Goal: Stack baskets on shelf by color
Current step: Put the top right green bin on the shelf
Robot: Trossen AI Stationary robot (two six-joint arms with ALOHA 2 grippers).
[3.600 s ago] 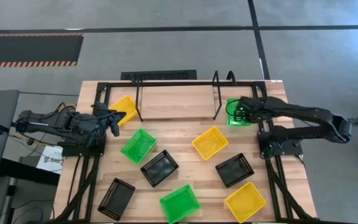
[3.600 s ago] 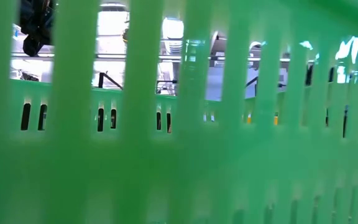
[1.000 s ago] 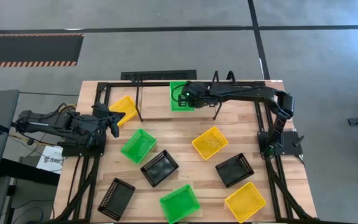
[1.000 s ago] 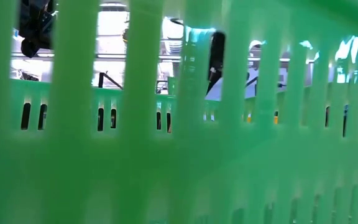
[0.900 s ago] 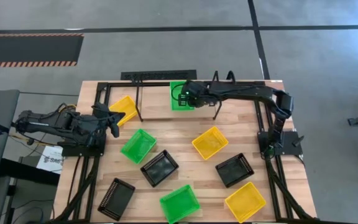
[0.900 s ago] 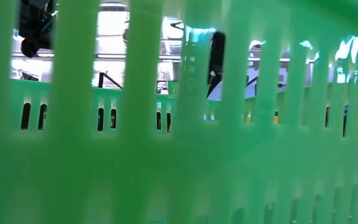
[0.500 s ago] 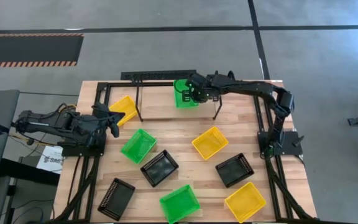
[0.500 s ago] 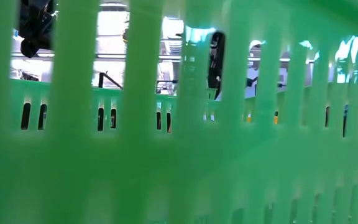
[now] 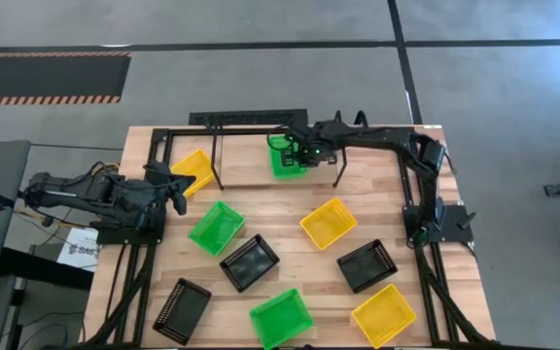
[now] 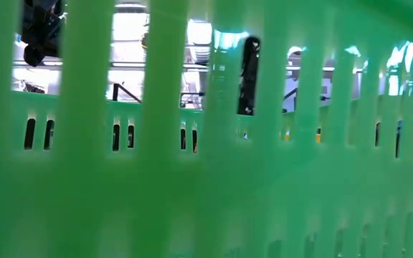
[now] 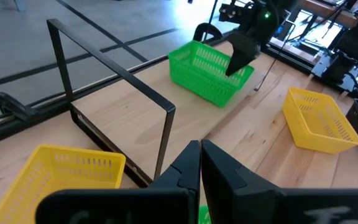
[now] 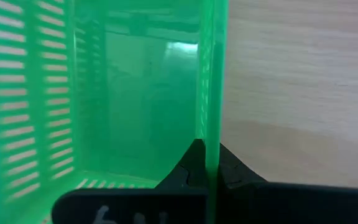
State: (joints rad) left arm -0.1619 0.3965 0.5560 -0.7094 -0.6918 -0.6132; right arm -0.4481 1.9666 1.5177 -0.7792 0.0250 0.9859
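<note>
I am looking at a lab or workshop bay. Grey concrete floor (image 9: 261, 87) with hazard-striped tape (image 9: 47, 97); a black frame (image 9: 290, 129) encloses the wooden table (image 9: 290, 209).

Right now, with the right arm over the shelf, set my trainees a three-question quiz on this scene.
1. True or false: the right gripper is shut on a green basket.
2. How many baskets lie on the table in front of the shelf?
A. five
B. seven
C. nine
3. Fill in: the left gripper, shut and empty, waits by a ____ basket at the shelf's left end.

Key: 1 true; 2 B; 3 yellow.
</note>
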